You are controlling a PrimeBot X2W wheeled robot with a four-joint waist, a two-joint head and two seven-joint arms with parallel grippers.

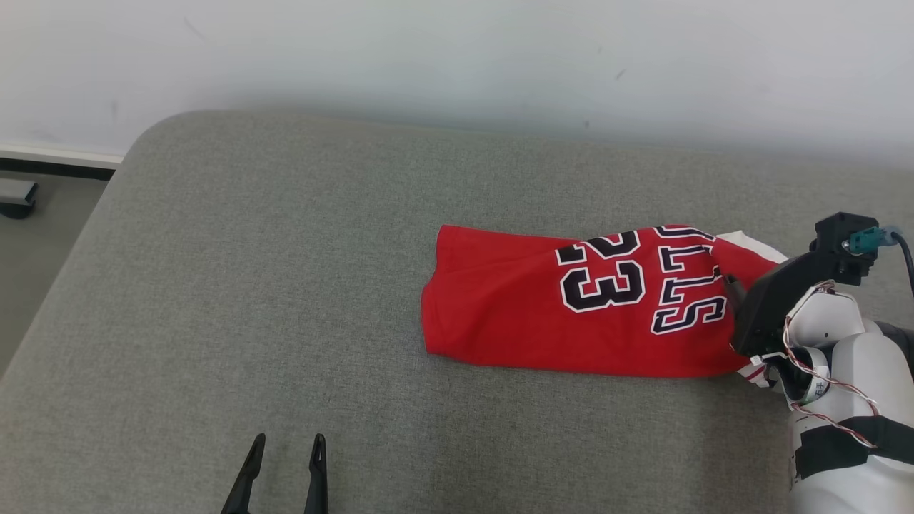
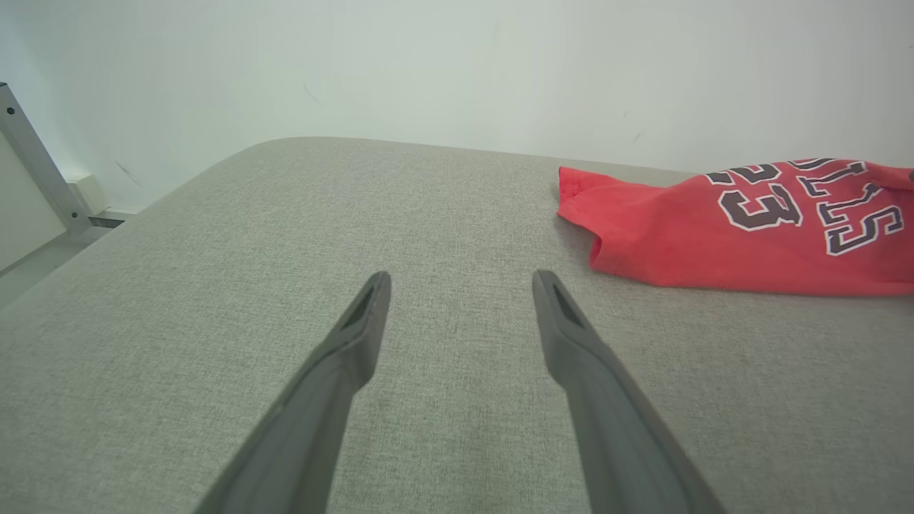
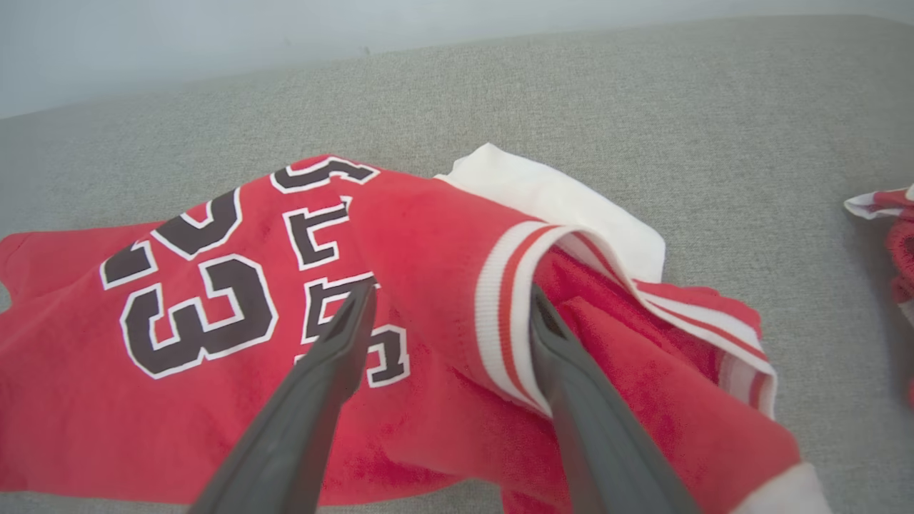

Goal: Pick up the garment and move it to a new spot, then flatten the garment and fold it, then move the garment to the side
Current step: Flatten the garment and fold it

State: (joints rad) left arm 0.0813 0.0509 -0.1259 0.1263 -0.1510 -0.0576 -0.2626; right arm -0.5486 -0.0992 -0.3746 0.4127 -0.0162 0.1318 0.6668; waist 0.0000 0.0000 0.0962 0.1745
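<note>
your right gripper spread wide over red jersey, fingers straddling raised fold beside striped trim; nothing pinched yet. likely set there so closing catches collar end for lift. red jersey lies crumpled on right half of grey bench, number side up. your left gripper also wide open, empty, raised over bare bench, well apart from red jersey, probably on standby.

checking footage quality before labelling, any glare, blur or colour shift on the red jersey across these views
Head view: even soft light, red jersey print crisp, no glare. Left wrist view: it looks washed out, a paler red. Right wrist view: lettering sharp, colour saturated.
</note>
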